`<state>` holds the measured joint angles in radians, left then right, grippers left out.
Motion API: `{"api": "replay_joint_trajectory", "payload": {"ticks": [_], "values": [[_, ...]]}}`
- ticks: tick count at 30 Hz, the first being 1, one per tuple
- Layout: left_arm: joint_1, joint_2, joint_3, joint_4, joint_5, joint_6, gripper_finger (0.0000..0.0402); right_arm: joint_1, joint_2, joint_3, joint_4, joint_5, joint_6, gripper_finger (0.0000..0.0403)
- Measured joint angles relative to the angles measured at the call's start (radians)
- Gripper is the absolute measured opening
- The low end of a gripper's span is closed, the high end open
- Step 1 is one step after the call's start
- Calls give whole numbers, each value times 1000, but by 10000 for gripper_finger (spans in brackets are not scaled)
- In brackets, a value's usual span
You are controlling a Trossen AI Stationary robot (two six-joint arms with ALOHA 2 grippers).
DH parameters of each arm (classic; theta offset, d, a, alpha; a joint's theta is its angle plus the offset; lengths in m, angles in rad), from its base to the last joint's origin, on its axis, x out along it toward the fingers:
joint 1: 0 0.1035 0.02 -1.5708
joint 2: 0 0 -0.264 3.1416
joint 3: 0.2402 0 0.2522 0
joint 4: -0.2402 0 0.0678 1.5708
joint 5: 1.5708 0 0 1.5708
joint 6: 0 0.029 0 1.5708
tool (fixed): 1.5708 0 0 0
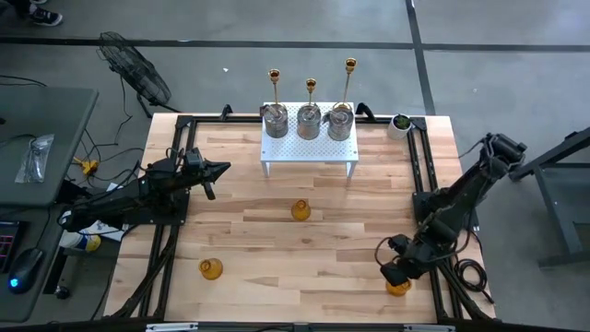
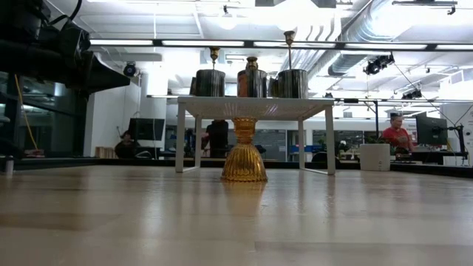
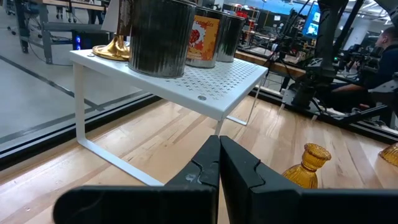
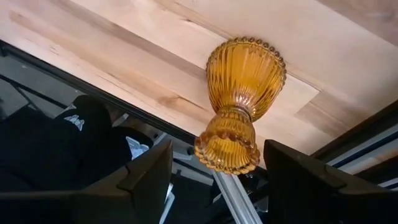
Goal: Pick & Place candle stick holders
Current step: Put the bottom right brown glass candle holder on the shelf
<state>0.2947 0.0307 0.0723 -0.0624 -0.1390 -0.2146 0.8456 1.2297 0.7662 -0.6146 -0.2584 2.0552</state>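
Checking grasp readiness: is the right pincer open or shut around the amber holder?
Open: the right pincer has its fingers spread either side of the amber holder, not touching it.

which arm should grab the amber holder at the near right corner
Right. The right hand is open and already straddles that amber holder, fingers on either side. The left hand is shut, far across the table by the white shelf.

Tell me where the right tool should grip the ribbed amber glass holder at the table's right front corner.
Grip the ribbed amber glass holder at its narrow waist, between flared bowl and beaded foot. The right tool, open, already straddles it from above; a straight descent probably suits, since the waist is the slimmest part and the flares should resist slipping.
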Motion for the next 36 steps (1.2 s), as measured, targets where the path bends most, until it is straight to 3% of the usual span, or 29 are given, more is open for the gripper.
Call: {"api": "replay_joint_trajectory", "payload": {"ticks": [6,16,28,36], "values": [[0,0,0,0,0,0,0,68,0,0,-10,69,6,245],[0,0,0,0,0,0,0,144,3,0,-37,178,-184,245],[0,0,0,0,0,0,0,206,-2,0,-12,206,-481,245],[0,0,0,0,0,0,0,246,-29,8,-21,206,-547,243]]}}
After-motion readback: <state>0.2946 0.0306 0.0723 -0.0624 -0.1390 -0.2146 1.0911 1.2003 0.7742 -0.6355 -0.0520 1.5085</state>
